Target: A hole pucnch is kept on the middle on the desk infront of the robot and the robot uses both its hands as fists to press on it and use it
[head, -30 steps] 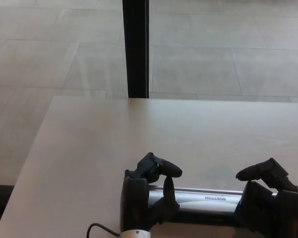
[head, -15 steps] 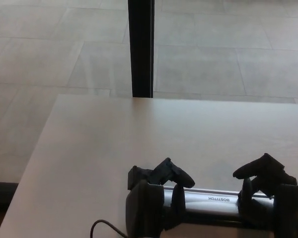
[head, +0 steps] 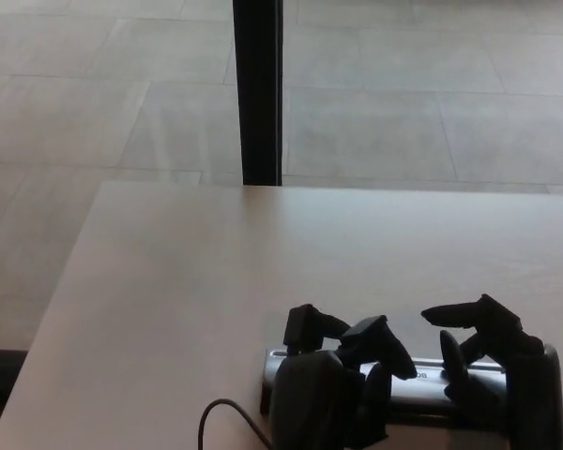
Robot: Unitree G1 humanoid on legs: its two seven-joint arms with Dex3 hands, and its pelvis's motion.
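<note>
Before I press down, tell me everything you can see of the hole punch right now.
The hole punch lies flat at the near edge of the desk, long side running left to right. Only a silvery, metal-looking top bar and a darker body below it show; both hands cover most of it. The left hand sits over its left part, the right hand over its right end, fingers curled. Whether they press on it or merely hover, I cannot tell. Most of the lettering is hidden.

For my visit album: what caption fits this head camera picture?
Two black robot hands, left and right, rest on a silver hole punch on a pale desk.
</note>
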